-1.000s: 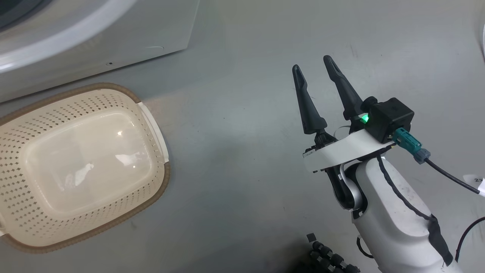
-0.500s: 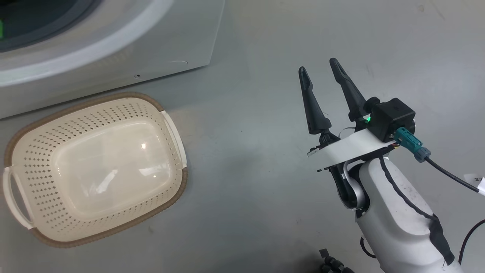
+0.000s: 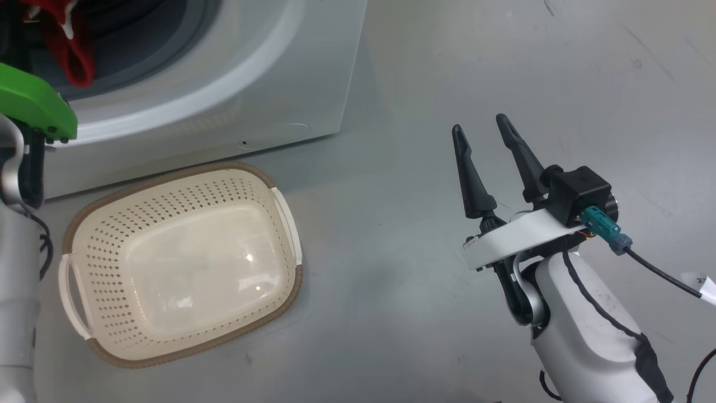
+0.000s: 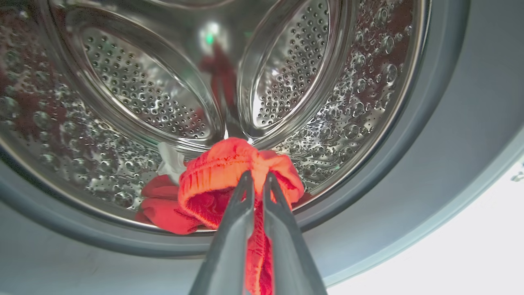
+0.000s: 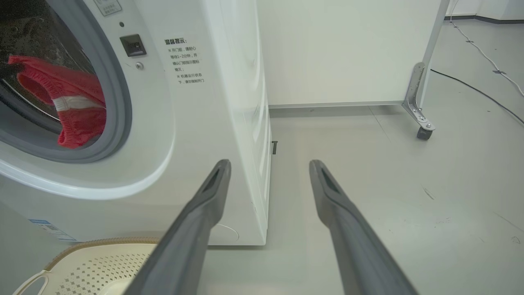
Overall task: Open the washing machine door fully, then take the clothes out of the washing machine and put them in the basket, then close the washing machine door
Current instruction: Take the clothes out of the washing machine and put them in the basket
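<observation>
In the left wrist view my left gripper [image 4: 258,176] is shut on the red clothes [image 4: 213,176], which bunch at the lip of the washing machine's steel drum [image 4: 135,90]. The head view has the clothes [image 3: 70,53] hanging in the drum mouth of the washing machine [image 3: 268,95], above my green left wrist part [image 3: 33,106]. On the floor in front of the washer sits the empty cream basket [image 3: 100,235]. My right gripper [image 3: 479,123] hangs open over bare floor to the right. The washing machine door is out of view.
From the right wrist, the open right gripper [image 5: 269,164] points past the washer's front corner [image 5: 245,123], with the clothes [image 5: 77,106] in the mouth and the basket rim [image 5: 98,242] below. A white panel on a caster [image 5: 423,133] stands behind. Grey floor lies right of the basket.
The head camera has shifted, bringing the drum mouth, the red clothes and my left arm into view. The right gripper stays open in much the same pose.
</observation>
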You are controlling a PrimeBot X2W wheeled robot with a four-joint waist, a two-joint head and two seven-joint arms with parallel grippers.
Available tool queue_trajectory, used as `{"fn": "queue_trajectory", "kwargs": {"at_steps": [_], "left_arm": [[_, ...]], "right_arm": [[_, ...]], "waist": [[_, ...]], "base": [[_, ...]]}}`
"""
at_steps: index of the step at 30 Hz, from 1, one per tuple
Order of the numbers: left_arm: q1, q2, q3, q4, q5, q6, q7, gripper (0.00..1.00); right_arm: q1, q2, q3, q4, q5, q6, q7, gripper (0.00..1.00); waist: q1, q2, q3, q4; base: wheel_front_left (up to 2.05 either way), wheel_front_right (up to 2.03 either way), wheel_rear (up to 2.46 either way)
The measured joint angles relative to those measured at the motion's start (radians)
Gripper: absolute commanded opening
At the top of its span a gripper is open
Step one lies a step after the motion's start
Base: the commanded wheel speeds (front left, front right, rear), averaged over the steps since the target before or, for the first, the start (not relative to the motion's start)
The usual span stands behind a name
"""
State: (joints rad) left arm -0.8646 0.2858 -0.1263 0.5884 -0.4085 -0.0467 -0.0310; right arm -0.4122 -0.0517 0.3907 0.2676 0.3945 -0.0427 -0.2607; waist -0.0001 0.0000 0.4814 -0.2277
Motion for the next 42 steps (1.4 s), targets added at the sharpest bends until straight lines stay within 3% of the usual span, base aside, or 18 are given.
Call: {"fn": "queue_trajectory", "kwargs": {"at_steps": [18,42], "left_arm": [[0.284,-0.057,0.002,-0.21,0.015,0.069,-0.177,0.0],[0.445,-0.07,0.007,-0.58,0.091,0.137,-0.208,0.0]], "right_arm": [[0.116,-0.001,-0.023,0.043,-0.014,0.014,0.0,1.0],[0.2,-0.001,-0.036,0.054,-0.02,0.023,0.0,1.0]], "waist": [[0.0,0.0,-0.18,0.052],[0.0,0.0,-0.328,0.077]], "base": [[0.0,0.0,0.0],[0.0,0.0,0.0]]}}
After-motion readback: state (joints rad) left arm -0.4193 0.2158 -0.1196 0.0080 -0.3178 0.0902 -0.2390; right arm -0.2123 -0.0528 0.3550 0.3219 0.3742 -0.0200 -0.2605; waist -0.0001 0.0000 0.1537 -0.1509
